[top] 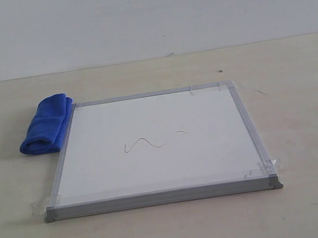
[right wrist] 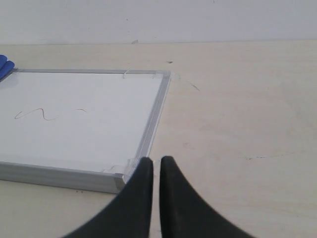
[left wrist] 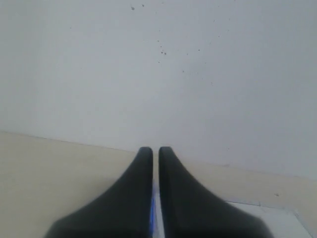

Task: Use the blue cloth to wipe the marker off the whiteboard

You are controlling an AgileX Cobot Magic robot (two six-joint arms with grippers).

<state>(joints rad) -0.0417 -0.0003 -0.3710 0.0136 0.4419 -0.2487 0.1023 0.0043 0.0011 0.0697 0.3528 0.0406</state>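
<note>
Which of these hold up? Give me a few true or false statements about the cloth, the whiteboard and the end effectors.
1. The blue cloth lies beside the whiteboard's far left corner. True.
2. The marker line is already wiped off. False: a thin wavy line shows mid-board.
3. The left end effector grips the cloth. False: the cloth lies alone on the table.
4. The right end effector is closed and empty. True.
5. Strips of clear tape sit at the board's corners. True.
</note>
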